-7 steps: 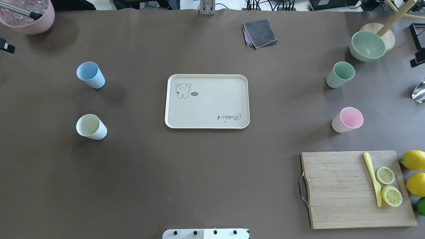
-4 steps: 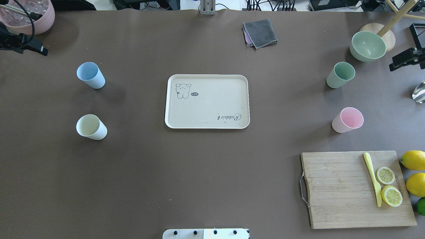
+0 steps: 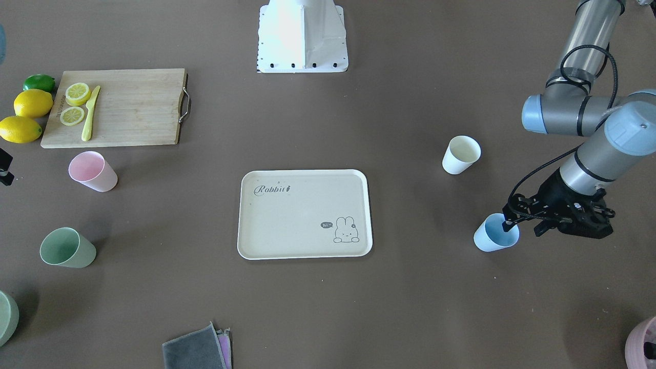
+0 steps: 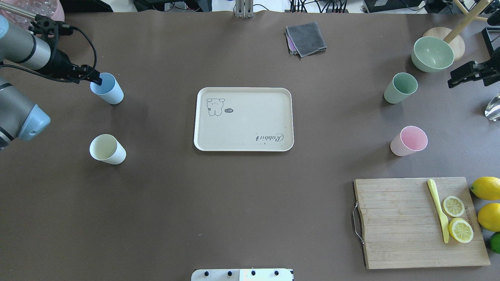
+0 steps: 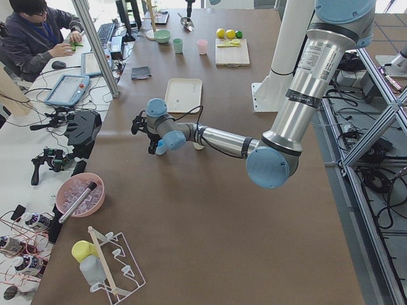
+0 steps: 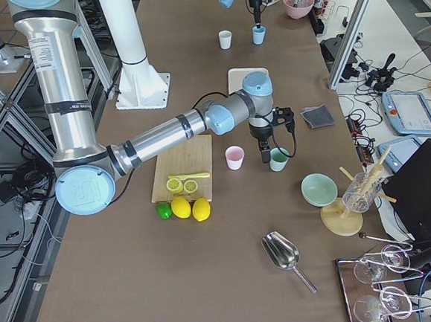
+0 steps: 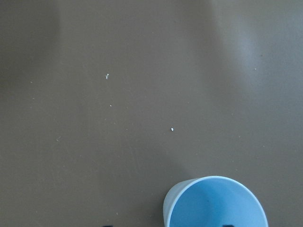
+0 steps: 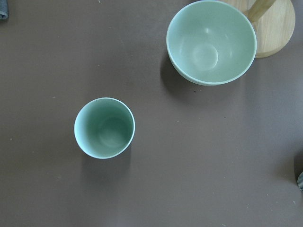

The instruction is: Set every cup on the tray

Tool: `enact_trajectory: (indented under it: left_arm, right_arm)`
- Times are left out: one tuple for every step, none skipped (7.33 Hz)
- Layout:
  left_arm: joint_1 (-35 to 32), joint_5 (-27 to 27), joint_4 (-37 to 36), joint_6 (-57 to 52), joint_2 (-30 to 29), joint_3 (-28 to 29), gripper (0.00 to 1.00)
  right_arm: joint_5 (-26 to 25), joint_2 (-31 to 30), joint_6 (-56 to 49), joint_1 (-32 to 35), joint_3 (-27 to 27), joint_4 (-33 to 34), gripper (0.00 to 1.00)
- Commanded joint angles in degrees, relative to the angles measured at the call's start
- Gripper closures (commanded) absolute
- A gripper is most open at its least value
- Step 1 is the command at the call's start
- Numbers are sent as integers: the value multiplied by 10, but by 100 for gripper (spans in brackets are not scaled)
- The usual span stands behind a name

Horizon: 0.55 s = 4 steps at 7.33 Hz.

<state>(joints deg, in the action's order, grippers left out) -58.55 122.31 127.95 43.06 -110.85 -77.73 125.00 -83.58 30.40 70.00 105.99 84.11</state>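
The cream tray [image 4: 250, 121] lies at the table's middle with nothing on it. The blue cup [image 4: 108, 90] and the cream-white cup [image 4: 106, 149] stand to its left, the green cup [image 4: 400, 88] and the pink cup [image 4: 409, 141] to its right. My left gripper [image 4: 93, 76] is open at the blue cup's [image 3: 494, 238] outer rim, and the cup fills the bottom of the left wrist view [image 7: 215, 203]. My right gripper [image 4: 470, 76] is open and empty, above and just outside the green cup [image 8: 104, 127].
A green bowl [image 4: 432, 54] stands behind the green cup. A wooden cutting board [image 4: 398, 222] with lemon slices and a knife lies at the front right, with whole lemons [image 4: 486, 188] beside it. A grey cloth [image 4: 306, 38] lies at the back. A pink pot [image 3: 643, 343] stands at the far left corner.
My left arm has come in from the left edge and its gripper now reaches the blue cup. My right gripper has moved slightly inward from the right edge. Cups and tray have not moved.
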Motion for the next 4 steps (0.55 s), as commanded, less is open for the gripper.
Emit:
enact_trajectory:
  left_arm:
    - [22,-29,18,1,1,13,75]
    - [22,-28,20,4,2,3,100]
    - [22,-26,12,4,-1,-14,100]
    - [23,-25,7,31,-5,-25,100]
  right_arm:
    - [0,0,0,0,0,0,0]
    - [0,-1,0,0,0,0,0]
    - [0,-4,-1,0,-1,0,0]
    - [1,-4,1,-1,-2,0,0]
